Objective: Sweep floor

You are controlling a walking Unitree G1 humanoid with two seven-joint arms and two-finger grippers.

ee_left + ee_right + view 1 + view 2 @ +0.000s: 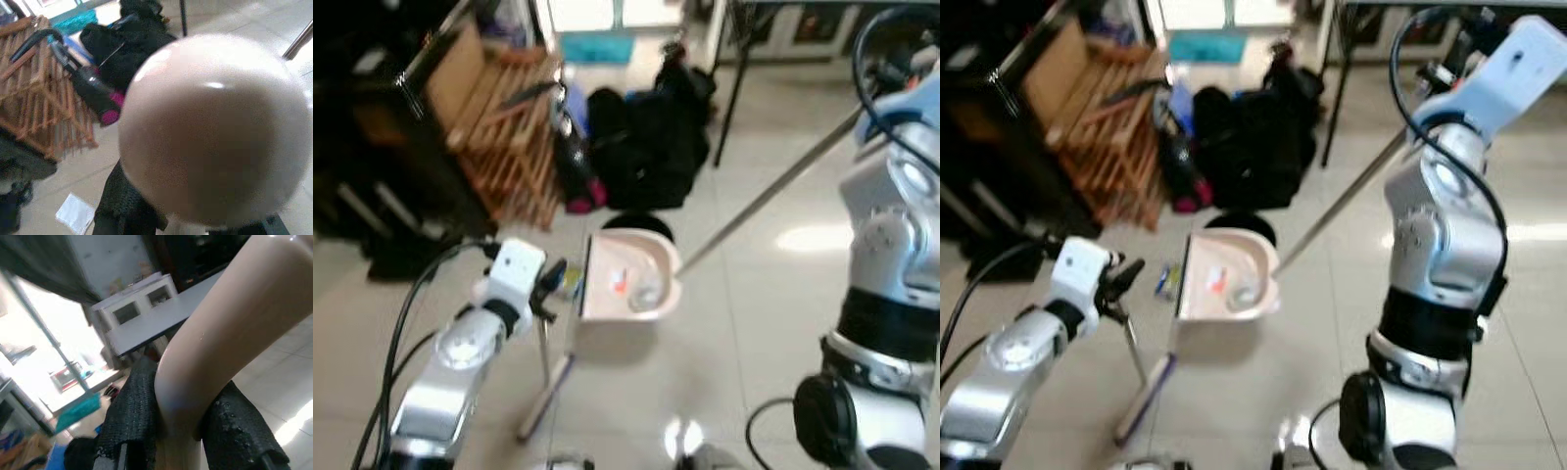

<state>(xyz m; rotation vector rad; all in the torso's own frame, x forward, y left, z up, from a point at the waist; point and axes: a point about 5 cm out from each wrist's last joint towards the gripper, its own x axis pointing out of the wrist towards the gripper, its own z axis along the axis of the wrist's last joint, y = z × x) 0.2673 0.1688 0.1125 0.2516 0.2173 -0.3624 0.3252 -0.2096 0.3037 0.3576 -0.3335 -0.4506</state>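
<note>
Beige plastic marked the dustpan [628, 279], which was held above the tiled floor [754, 323] with small bits of litter [621, 283] inside it. A long pole [773, 191] was seen slanting from its right rim toward the right tool [195, 431], whose black fingers [128, 431] were clamped on a beige handle [230, 328]. The left tool [548, 284] was held low beside the dustpan's left edge, closed on the broom's thin upright handle [542, 343]. No writing could be read.

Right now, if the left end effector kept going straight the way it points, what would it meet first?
Most likely the pink dustpan held just ahead of the left end effector above the floor; the black bags lie farther along. Depth is hard to judge.
</note>
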